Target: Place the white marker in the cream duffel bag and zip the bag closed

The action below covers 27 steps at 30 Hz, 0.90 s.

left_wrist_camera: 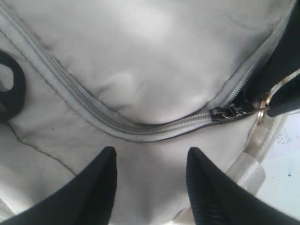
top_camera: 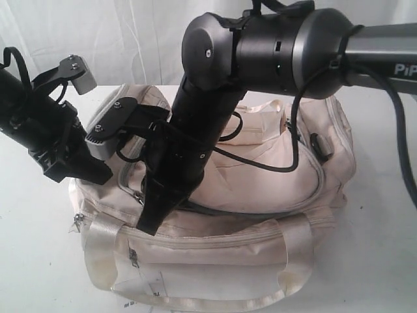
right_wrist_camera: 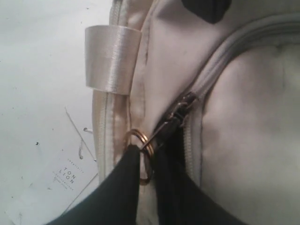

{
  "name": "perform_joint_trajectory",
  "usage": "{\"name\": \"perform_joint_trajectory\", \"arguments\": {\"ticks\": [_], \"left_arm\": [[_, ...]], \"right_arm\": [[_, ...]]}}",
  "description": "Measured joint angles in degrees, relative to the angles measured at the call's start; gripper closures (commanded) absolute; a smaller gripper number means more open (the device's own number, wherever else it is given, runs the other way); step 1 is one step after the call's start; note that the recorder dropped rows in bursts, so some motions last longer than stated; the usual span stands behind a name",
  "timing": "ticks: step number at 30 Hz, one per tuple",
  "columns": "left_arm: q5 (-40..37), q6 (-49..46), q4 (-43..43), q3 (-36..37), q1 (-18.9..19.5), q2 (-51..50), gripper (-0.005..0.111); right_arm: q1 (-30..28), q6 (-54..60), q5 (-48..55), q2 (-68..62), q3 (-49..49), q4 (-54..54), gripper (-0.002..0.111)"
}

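The cream duffel bag [top_camera: 260,189] lies on the white table. My right arm reaches across it to its left end. There my right gripper [top_camera: 148,225] [right_wrist_camera: 149,152] is shut on the gold ring [right_wrist_camera: 136,133] of the grey zipper's slider [right_wrist_camera: 180,105]. Beyond the slider the zipper runs closed; beside my right fingers a dark gap shows. My left gripper [top_camera: 91,171] [left_wrist_camera: 151,152] hovers open over the bag's fabric [left_wrist_camera: 154,70], just short of the zipper, with the slider [left_wrist_camera: 225,112] off to one side. The white marker is out of view.
Satin handles [top_camera: 195,297] hang down the bag's front side. A paper tag [right_wrist_camera: 61,183] lies on the table [top_camera: 384,248] by the bag's end. A black strap ring [left_wrist_camera: 11,89] sits near my left gripper. The right arm's cable [top_camera: 260,163] drapes over the bag.
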<state>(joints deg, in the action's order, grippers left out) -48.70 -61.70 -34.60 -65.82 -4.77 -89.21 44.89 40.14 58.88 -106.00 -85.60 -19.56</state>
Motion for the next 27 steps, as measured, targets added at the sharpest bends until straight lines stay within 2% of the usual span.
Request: {"name": "perform_joint_trajectory", "arguments": {"ticks": [12,20,27], "left_arm": [[0.00,0.00,-0.12,0.00,0.00,0.00,0.056],[0.00,0.00,-0.24,0.00,0.00,0.00,0.056],[0.00,0.00,-0.24,0.00,0.00,0.00,0.056]], "right_arm": [[0.00,0.05,0.22,3.22,0.00,1.45,0.108],[0.00,-0.85,2.87,4.10,0.00,8.43,0.108],[0.00,-3.50,2.28,4.10,0.00,9.32,0.108]]}}
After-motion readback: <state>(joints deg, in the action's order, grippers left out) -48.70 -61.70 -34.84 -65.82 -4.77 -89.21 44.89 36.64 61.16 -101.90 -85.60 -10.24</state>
